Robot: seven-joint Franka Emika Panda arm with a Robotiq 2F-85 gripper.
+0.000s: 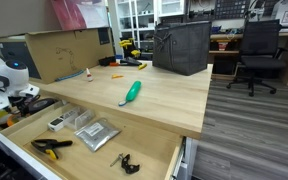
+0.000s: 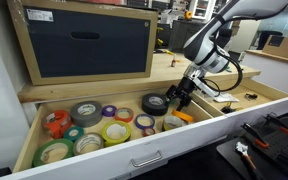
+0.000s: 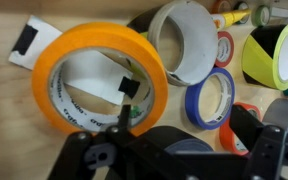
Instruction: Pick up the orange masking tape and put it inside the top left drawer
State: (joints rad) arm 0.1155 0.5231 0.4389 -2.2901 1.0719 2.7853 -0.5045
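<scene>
I am holding my claw (image 2: 180, 98) spread above the orange masking tape (image 3: 94, 42); best straddling its wall, avoiding neighbouring rolls (image 3: 189, 62).

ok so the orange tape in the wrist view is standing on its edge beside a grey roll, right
Not quite. The orange masking tape lies flat with its hole facing up rather than standing on edge, as the wrist view shows. The grey roll is indeed beside it.
</scene>
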